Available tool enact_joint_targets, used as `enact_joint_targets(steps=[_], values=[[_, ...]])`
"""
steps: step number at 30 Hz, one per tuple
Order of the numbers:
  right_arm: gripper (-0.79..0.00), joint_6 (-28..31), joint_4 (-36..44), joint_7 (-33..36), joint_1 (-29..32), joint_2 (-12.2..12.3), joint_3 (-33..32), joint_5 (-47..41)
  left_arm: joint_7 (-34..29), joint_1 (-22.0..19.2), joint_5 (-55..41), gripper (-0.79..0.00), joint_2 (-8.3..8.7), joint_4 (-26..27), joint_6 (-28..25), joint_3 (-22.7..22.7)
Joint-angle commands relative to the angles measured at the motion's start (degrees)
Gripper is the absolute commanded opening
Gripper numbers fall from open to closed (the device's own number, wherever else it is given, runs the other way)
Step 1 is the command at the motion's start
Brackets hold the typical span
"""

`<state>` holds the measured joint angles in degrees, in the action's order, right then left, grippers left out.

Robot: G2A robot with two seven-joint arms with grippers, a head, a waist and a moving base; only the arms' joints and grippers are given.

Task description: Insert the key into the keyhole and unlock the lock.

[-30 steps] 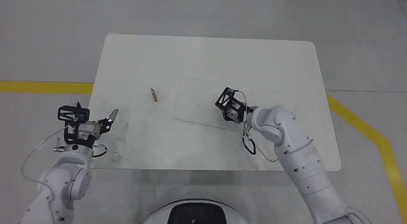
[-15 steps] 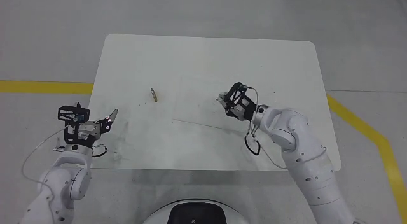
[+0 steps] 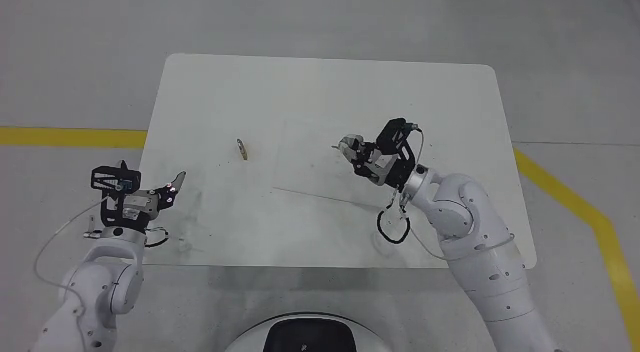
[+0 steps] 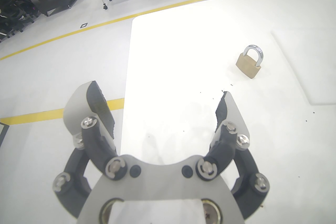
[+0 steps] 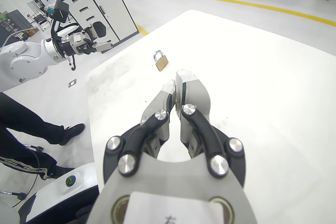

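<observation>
The right gripper (image 3: 347,145) has swung away from the robot's body, and now points sideways across the table (image 3: 300,92) toward the padlock (image 3: 241,148).

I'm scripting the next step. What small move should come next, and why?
Probably bring the open left gripper to the padlock and grip it: it stands unheld on the table, while the right gripper is shut, farther off.
</observation>
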<state>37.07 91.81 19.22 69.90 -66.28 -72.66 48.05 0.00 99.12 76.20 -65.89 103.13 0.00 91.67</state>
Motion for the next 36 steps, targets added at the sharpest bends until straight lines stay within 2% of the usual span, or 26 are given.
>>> enact_joint_targets(steps=[1,6,9,12,14,16,18,21,28,31,33,36], values=[[-0.785,0.00,0.00,0.00,0.00,0.00,0.00,-0.01,0.00,0.00,0.00,0.000,0.00,0.00,0.00,0.00],[-0.785,0.00,0.00,0.00,0.00,0.00,0.00,-0.01,0.00,0.00,0.00,0.000,0.00,0.00,0.00,0.00],[-0.785,-0.39,-1.42,-0.44,0.21,-0.23,1.03,-3.17,0.14,-0.01,-0.20,0.000,-0.01,0.18,-0.40,-0.15],[-0.785,1.72,-3.83,-0.18,-1.40,-0.69,3.21,-9.11,2.18,0.92,-8.33,0.000,-0.21,2.14,-6.82,-0.65],[-0.785,2.58,-5.85,0.45,-3.01,-0.97,4.32,-12.66,0.70,1.90,-18.72,0.000,-0.27,3.22,-14.02,-0.41],[-0.785,3.46,-7.70,1.21,-4.44,-1.28,5.45,-17.14,-4.84,2.22,-32.93,0.000,-0.10,3.51,-23.60,0.13],[-0.785,4.40,-9.19,1.94,-5.59,-1.48,6.14,-20.84,-12.63,1.66,-43.70,0.000,0.42,3.25,-31.04,1.41],[-0.785,6.41,-10.33,2.62,-6.73,-1.55,6.22,-25.49,-23.40,0.77,-57.38,0.000,1.25,2.65,-37.18,2.64],[-0.785,6.41,-10.33,2.62,-6.73,-1.55,6.22,-25.49,-23.40,0.77,-57.38,0.000,1.25,2.65,-37.18,2.64],[-0.785,5.91,-9.54,2.79,-6.00,-1.67,7.17,-26.26,-26.60,0.08,-68.63,0.000,1.13,1.46,-37.27,-1.13],[-0.785,5.71,-9.21,3.98,-5.95,-1.72,7.88,-27.50,-33.93,-1.85,-81.01,0.000,1.33,-0.28,-36.63,-4.03],[-0.785,5.01,-8.83,6.47,-5.95,-1.73,8.74,-30.22,-46.08,-6.86,-98.89,0.000,1.78,-4.17,-30.74,-6.03]])
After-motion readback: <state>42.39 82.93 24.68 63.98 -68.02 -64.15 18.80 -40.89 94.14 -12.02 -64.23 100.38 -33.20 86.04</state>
